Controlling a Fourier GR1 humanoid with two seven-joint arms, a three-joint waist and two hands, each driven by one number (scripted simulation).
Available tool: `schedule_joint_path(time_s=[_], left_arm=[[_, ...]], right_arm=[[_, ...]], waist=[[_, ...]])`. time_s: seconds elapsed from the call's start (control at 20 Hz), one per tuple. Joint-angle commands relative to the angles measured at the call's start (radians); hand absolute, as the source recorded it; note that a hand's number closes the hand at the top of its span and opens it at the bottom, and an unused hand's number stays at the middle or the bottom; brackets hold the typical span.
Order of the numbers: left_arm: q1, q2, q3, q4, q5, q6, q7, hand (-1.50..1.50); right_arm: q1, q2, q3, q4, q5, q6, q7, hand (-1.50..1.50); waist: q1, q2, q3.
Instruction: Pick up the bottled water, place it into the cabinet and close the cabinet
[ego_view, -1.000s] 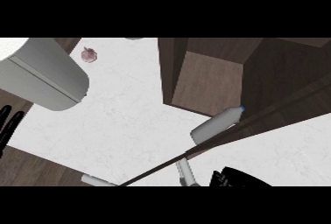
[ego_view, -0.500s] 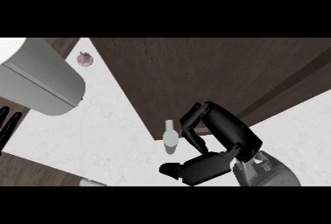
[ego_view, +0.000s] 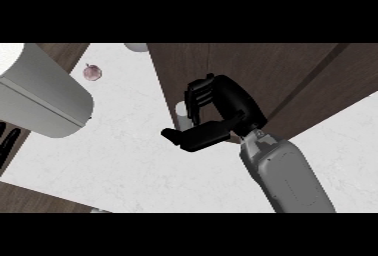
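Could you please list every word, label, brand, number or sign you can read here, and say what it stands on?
None: no text can be read anywhere in the head view.
The bottled water, hidden inside the cabinet behind its door, shows no readable label.
The dark wooden cabinet, the white counter and the small reddish item bear no markings.

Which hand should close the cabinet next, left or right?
Right. The right hand is at the door of the dark cabinet. The left hand rests open at the view's left edge, far from it.
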Motion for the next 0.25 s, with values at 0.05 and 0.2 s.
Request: schedule_joint_path(time_s=[0.05,0.2], left_arm=[[0.004,-0.006,0.002,0.012,0.0,-0.017,-0.006,-1.5],[0.019,-0.005,0.009,0.024,0.01,-0.031,-0.006,-1.5]], right_arm=[[-0.2,0.001,-0.111,0.18,-0.031,-0.161,-0.047,-1.5],[-0.255,0.001,-0.096,0.23,-0.05,-0.216,-0.045,-1.5]], waist=[[0.0,0.007,-0.003],[-0.001,0.002,-0.004]])
